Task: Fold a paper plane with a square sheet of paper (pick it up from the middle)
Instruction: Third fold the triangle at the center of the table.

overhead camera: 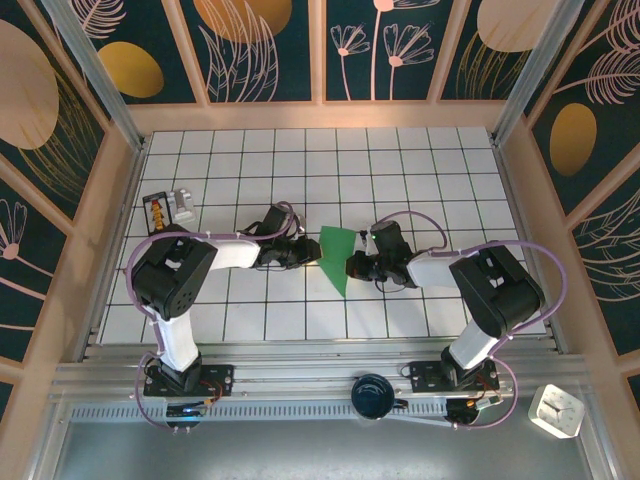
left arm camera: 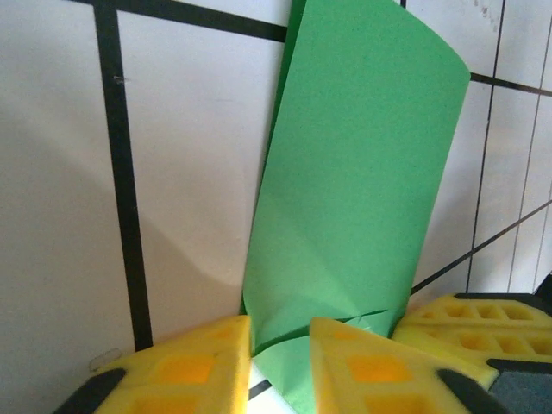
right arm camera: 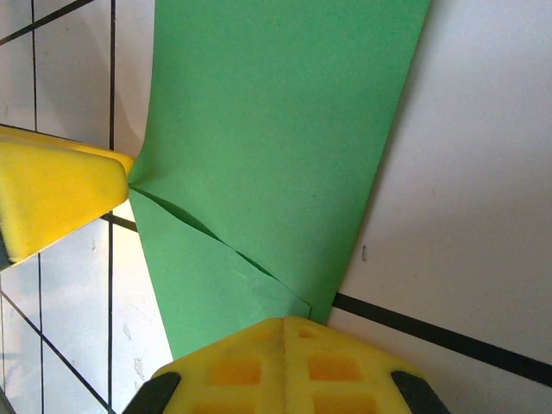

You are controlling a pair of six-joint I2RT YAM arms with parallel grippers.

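The paper (overhead camera: pixel 338 256) is in the middle of the tiled desk (overhead camera: pixel 300 160), between the two hands, broad at its far end and narrowing to a point at its near end. The left hand (overhead camera: pixel 308 250) meets it from the left and the right hand (overhead camera: pixel 355 266) from the right, so the two nearly face each other across it. In the left wrist view the paper (left arm camera: pixel 354 172) rises away from the camera as a long curved strip, lifted off the tiles, with a short crease and an overlapping flap at its near end. There the left hand (left arm camera: pixel 280 364) is narrow: its yellow fingers (left arm camera: pixel 203 366) stand a little apart with the paper's edge in the gap, and I cannot tell whether they press it. One finger (left arm camera: pixel 470 323) of the right hand lies just right of that edge. In the right wrist view the right hand (right arm camera: pixel 285 366) is closed, its fingertips together on a corner of the paper (right arm camera: pixel 276 129), where two layers overlap along a slanting fold. A finger (right arm camera: pixel 52 194) of the left hand touches the paper's left edge, which puckers there. At the far left of the desk sits a small box (overhead camera: pixel 160 210), well apart from the paper. A round black thing (overhead camera: pixel 373 393) rests on the near rail, and a white clock (overhead camera: pixel 556 410) stands at the near right.
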